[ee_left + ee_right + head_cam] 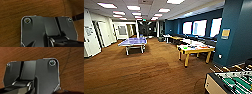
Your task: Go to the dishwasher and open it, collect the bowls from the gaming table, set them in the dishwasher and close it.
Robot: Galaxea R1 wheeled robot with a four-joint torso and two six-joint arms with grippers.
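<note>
One gaming table [195, 50] stood right of centre, bowls [185, 47] on its top too blurred to count. One ping-pong table [133, 42] stood well apart. Gripper state could not be told.

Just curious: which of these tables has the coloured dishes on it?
The gaming table with yellow legs, at right by the blue wall; the blue ping-pong table looks bare.

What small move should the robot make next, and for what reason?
Probably drive forward and slightly right toward the gaming table, because the bowls sit on its white top, some way off across the brown floor.
</note>
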